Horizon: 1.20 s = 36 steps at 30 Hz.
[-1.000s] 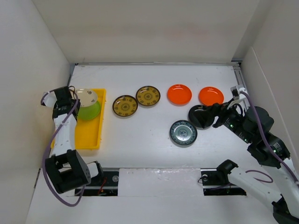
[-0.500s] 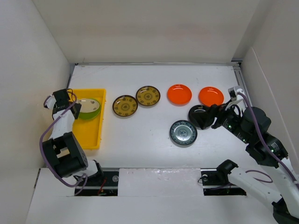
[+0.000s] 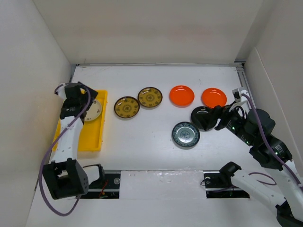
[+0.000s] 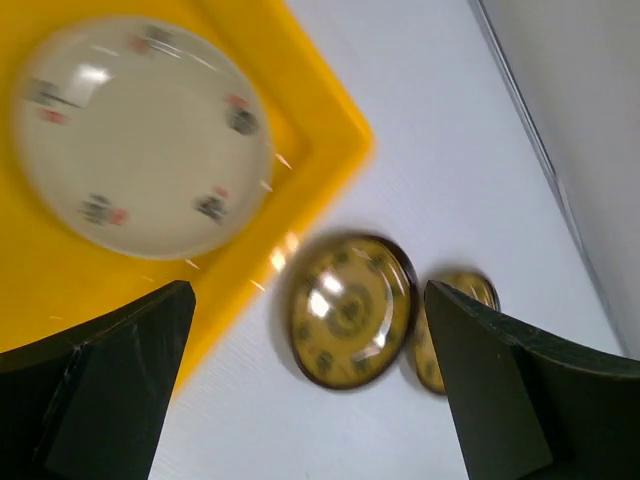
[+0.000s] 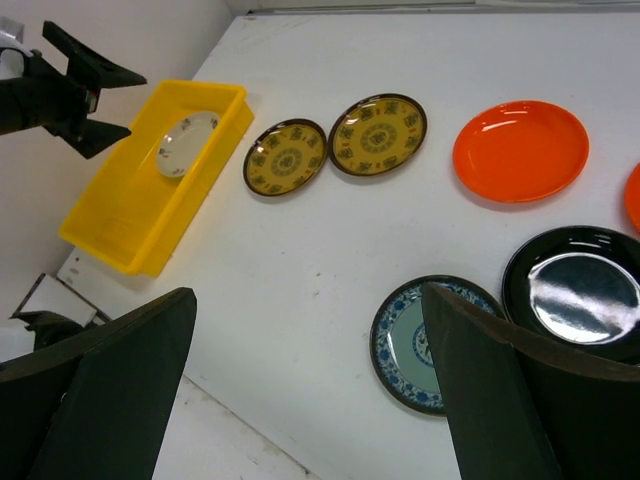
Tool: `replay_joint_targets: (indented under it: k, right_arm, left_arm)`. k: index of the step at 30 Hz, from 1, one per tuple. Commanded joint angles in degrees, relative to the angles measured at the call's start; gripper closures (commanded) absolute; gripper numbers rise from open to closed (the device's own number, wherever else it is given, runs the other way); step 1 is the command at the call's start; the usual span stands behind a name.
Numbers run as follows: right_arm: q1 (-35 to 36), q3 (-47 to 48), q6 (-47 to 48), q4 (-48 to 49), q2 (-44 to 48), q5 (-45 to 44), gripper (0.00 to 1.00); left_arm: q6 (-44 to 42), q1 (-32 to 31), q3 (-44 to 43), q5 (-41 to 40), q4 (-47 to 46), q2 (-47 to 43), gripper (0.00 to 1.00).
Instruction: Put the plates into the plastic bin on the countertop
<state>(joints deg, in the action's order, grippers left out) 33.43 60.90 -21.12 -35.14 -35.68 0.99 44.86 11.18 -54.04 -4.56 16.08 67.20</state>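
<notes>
The yellow plastic bin (image 3: pixel 80 135) lies at the left of the countertop (image 3: pixel 156 142). A cream floral plate (image 3: pixel 93 111) rests in its far end, also seen in the left wrist view (image 4: pixel 135 135). My left gripper (image 3: pixel 87 97) hovers open and empty over that end (image 4: pixel 320 400). Out on the countertop lie two brown-gold plates (image 3: pixel 126 107) (image 3: pixel 150 97), two orange plates (image 3: pixel 182 95) (image 3: pixel 213 97), a black plate (image 3: pixel 202 118) and a grey-teal plate (image 3: pixel 185 134). My right gripper (image 3: pixel 217 119) is open above the black plate's right edge, holding nothing (image 5: pixel 310 400).
White walls close in the countertop on the left, back and right. The bin's left side runs close along the left wall. A white panel (image 3: pixel 161 182) crosses the near edge between the arm bases.
My left gripper has opened and let go of the cream plate, which now lies in the bin. The left wrist has swung toward the bin's right side. The right arm has barely moved.
</notes>
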Motion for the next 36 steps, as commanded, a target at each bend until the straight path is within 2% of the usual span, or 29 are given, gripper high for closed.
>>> replay_joint_targets:
  k: [1, 4, 5, 6, 9, 12, 16, 20, 25, 28, 30, 32, 33, 36]
  right_arm:
    - [0.23, 1.23, 0.13, 2.00, -0.35, -3.45, 0.00]
    - [0.23, 2.54, 0.12, 1.39, -0.35, -5.38, 0.00]
    - [0.23, 3.60, 0.12, 0.60, -0.35, -5.39, 0.00]
    - [0.23, 4.22, 0.12, 0.07, -0.35, -5.91, 0.00]
    - [0.23, 6.24, 0.12, -1.60, 0.26, -5.92, 0.00]
    - [0.23, 6.77, 0.12, -2.83, 0.78, -4.69, 0.00]
    - [0.23, 6.77, -0.41, -3.89, 1.32, -4.69, 0.00]
    - [0.23, 6.77, -0.41, -4.50, 1.93, -4.69, 0.00]
    - [0.23, 6.24, -0.93, -4.50, 2.55, -5.21, 0.00]
    - [0.23, 5.72, -0.94, -4.50, 3.07, -5.21, 0.00]
    - [0.23, 5.72, -0.94, -4.50, 3.07, -5.21, 0.00]
    - [0.23, 5.72, -0.94, -4.50, 3.07, -5.21, 0.00]
    - [0.23, 5.72, -0.94, -4.50, 3.07, -5.21, 0.00]
    - [0.23, 5.72, -0.94, -4.50, 3.07, -5.21, 0.00]
  left_arm:
    - [-3.81, -16.10, -1.68, 4.03, -3.49, -0.32, 0.00]
    - [-4.87, -29.59, -4.75, 5.27, -6.13, 5.45, 0.00]
    - [-5.48, -37.90, -5.37, 5.26, -7.28, 7.05, 0.00]
    - [-5.49, -41.64, -5.37, 5.26, -8.50, 8.72, 0.00]
    - [-5.49, -51.04, -5.90, 5.96, -12.64, 16.01, 0.00]
    - [-5.49, -55.89, -6.52, 6.58, -17.11, 22.61, 0.00]
    - [-4.87, -59.95, -7.31, 8.60, -20.11, 29.20, 0.00]
    - [-4.08, -59.96, -7.83, 10.17, -22.22, 33.43, 0.00]
    - [-4.08, -60.49, -8.45, 13.25, -23.72, 39.13, 0.10]
    - [-4.08, -60.49, -7.93, 14.31, -25.38, 40.29, 0.20]
    - [-4.08, -60.49, -7.92, 15.01, -26.01, 42.04, 0.37]
    - [-4.08, -60.49, -7.92, 15.72, -26.80, 43.27, 0.48]
    - [-4.08, -60.49, -7.92, 15.72, -26.80, 43.28, 0.58]
    - [-3.46, -60.49, -7.92, 15.19, -25.67, 43.28, 0.72]
